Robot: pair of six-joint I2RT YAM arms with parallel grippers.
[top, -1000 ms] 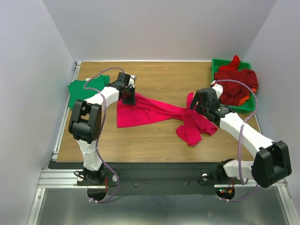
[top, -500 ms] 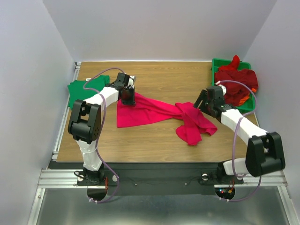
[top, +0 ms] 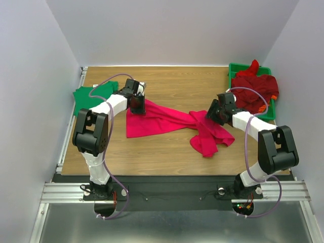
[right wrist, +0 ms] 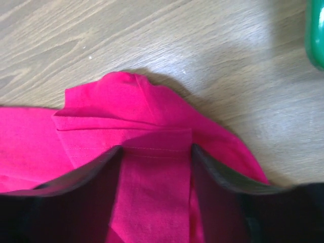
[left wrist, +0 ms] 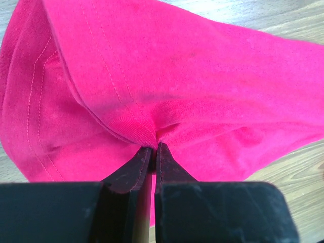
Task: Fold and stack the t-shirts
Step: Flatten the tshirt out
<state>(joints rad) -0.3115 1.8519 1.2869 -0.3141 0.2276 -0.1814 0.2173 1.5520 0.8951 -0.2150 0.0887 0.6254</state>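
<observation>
The bright pink-red t-shirt lies stretched across the table, bunched at its right end. My left gripper is shut on a pinched fold of its left edge, seen close in the left wrist view. My right gripper is open, its jaws spread to either side of a flat hemmed part of the pink-red shirt, gripping nothing. A green t-shirt lies at the table's left edge. Dark red t-shirts with a bit of orange cloth are piled at the back right.
The green plastic tray at the back right holds the dark red pile, and its corner shows in the right wrist view. Bare wood table lies behind and in front of the pink-red shirt. Grey walls close in both sides.
My right gripper let go of the raised bunch of pink-red cloth, which dropped in folds. It then moved down toward the cloth. My left gripper barely moved.
</observation>
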